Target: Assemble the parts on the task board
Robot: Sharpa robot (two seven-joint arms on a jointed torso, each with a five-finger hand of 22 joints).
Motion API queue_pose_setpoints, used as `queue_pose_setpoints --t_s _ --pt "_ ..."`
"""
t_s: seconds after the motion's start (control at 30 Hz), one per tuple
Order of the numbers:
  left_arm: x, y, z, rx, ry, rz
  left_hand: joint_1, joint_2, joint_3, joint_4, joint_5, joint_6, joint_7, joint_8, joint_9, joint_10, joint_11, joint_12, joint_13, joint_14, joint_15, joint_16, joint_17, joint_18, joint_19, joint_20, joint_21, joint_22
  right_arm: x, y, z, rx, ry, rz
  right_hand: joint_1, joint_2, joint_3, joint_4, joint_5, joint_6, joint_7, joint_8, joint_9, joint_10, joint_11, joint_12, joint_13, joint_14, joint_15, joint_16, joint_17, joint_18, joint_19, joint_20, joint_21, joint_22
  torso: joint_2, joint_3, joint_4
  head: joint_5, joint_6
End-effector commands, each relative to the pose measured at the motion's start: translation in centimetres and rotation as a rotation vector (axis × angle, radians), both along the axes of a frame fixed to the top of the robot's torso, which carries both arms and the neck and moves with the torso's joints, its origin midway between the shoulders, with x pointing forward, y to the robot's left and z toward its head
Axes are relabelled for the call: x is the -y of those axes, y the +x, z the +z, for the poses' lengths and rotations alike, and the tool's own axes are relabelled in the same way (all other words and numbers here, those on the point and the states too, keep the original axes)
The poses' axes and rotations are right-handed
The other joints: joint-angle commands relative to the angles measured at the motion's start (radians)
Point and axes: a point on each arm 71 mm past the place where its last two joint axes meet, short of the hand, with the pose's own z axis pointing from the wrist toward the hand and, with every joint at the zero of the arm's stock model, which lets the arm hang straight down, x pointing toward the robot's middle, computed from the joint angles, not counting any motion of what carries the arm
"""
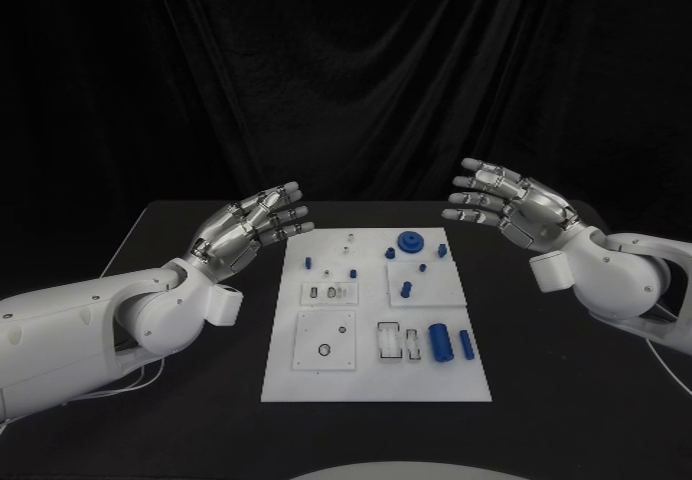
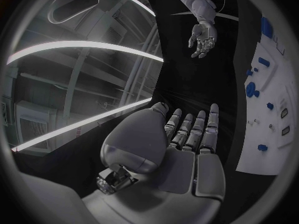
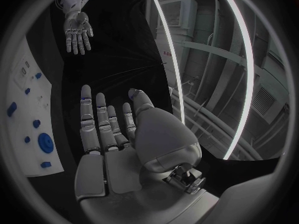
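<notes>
The white task board (image 1: pixel 378 375) lies flat in the middle of the black table. Small blue parts lie on it: a round gear-like piece (image 1: pixel 411 240) near the far edge, a cylinder (image 1: pixel 440 341) and a second cylinder (image 1: pixel 466 343) near the front right. My left hand (image 1: pixel 253 228) hovers to the left of the board's far end, fingers straight and spread, holding nothing. My right hand (image 1: pixel 502 207) hovers to the right of the far end, fingers apart and empty. In the wrist views, the left palm (image 2: pixel 187 139) and the right palm (image 3: pixel 109 134) hold nothing.
Smaller blue pieces (image 1: pixel 407 290) and several recessed slots (image 1: pixel 325 340) dot the board. A black curtain hangs behind the table. Bare black tabletop (image 1: pixel 548 360) lies on both sides of the board. The board (image 2: pixel 274 124) and its blue gear (image 3: pixel 45 142) appear in the wrist views.
</notes>
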Motion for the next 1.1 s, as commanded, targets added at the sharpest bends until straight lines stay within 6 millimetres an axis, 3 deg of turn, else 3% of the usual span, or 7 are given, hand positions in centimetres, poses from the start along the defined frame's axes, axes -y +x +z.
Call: queue_pose_setpoints --t_s 0.03,0.23,0.3,0.47,0.6,0.77,1.1 --pt "-0.5 -0.3 2.0 0.141 -0.159 0.045 0.0 -0.013 0.012 -0.002 0.005 0.003 0.001 0.006 0.001 -0.003 0.009 0.004 -0.001 0.016 0.004 0.013 0.002 -0.019 0.008 0.0 0.006 0.002 -0.1 0.6 0.8 0.046 -0.129 -0.005 0.034 -0.005 0.013 -0.029 -0.016 0.003 0.0 0.026 0.001 0.016 -0.006 0.035 0.011 0.03 -0.02 0.031 0.019 0.009 0.088 -0.035 0.062 0.026 0.027 0.002 0.0029 0.006 -0.009" --pt "-0.5 -0.8 3.3 0.152 -0.178 0.026 0.0 -0.015 0.023 -0.007 0.006 0.001 0.004 0.005 0.001 -0.007 0.014 0.004 -0.002 0.019 0.011 0.02 0.002 -0.027 0.011 0.0 0.008 0.002 -0.8 1.7 2.9 0.121 -0.226 -0.013 0.06 -0.02 0.035 -0.038 -0.078 0.06 -0.001 0.061 -0.019 0.134 -0.045 0.081 0.019 0.242 -0.084 0.19 0.092 0.01 0.246 -0.101 0.294 0.154 0.072 0.0023 0.0065 0.003 0.004" --pt "-0.6 -1.1 3.8 0.155 -0.187 0.023 0.0 -0.016 0.03 -0.01 0.006 0.002 0.007 0.005 0.001 -0.009 0.017 0.005 -0.002 0.021 0.015 0.026 0.002 -0.032 0.011 0.0 0.008 0.001 -1.3 2.2 3.8 0.164 -0.284 -0.005 0.027 -0.033 0.008 0.001 -0.249 0.065 -0.005 0.057 -0.029 0.166 -0.056 0.091 0.025 0.315 -0.093 0.285 0.13 0.009 0.295 -0.107 0.423 0.233 0.08 0.0004 0.0112 -0.002 0.005" --pt "-1.0 -1.7 4.6 0.151 -0.209 0.031 -0.002 -0.018 0.039 -0.014 0.006 0.002 0.009 0.006 0.001 -0.01 0.021 0.006 -0.002 0.027 0.022 0.035 0.002 -0.038 0.012 0.001 0.008 0.001 -2.8 3.4 6.1 0.336 -0.534 0.019 0.065 -0.062 -0.037 0.086 -0.332 0.085 0.005 0.053 -0.064 0.242 -0.08 0.082 0.029 0.422 -0.121 0.471 0.139 -0.094 0.519 -0.121 1.053 1.066 0.096 -0.004 0.0194 -0.011 0.007" --pt "-1.2 -2.0 4.8 0.146 -0.217 0.047 -0.008 -0.024 0.055 -0.022 0.006 0.003 0.011 0.006 0.001 -0.021 0.022 0.002 -0.003 -0.005 0.024 0.021 -0.006 -0.045 0.004 -0.001 0.002 -0.003 -4.0 4.3 8.0 0.581 -0.852 0.004 0.109 -0.075 -0.05 0.133 -0.324 0.182 0.018 -0.008 -0.097 0.381 -0.096 0.02 0.002 0.525 -0.15 0.533 0.131 -0.151 0.677 -0.134 1.194 1.363 0.112 -0.0087 0.0255 -0.015 0.013" --pt "-1.1 -1.9 5.0 0.144 -0.225 0.05 -0.021 -0.031 0.077 -0.03 0.007 0.012 0.011 0.009 0.004 -0.036 0.019 -0.004 -0.005 -0.056 0.015 -0.002 -0.015 -0.04 -0.029 -0.004 -0.019 -0.014 -5.4 5.0 9.4 0.847 -1.181 -0.027 0.166 -0.093 -0.025 0.164 -0.31 0.291 0.028 -0.116 -0.11 0.585 -0.136 -0.019 0.003 0.844 -0.189 0.747 0.776 -0.172 0.743 -0.168 1.223 1.453 0.136 -0.0155 0.0347 -0.014 0.035" --pt "-1.1 -1.9 5.0 0.139 -0.23 0.047 -0.033 -0.036 0.1 -0.039 0.008 0.009 0.014 0.009 0.005 -0.068 0.004 -0.032 -0.011 -0.079 0.027 -0.01 -0.018 -0.045 -0.052 0.001 -0.033 -0.022 -8.1 5.0 9.3 1.043 -1.484 0.005 0.2 -0.141 0.043 0.238 -0.32 0.423 0.034 -0.309 -0.105 0.662 -0.11 -0.273 -0.08 0.915 -0.165 0.789 0.97 -0.172 0.743 -0.154 1.223 1.453 0.166 -0.0266 0.0434 -0.044 0.062"
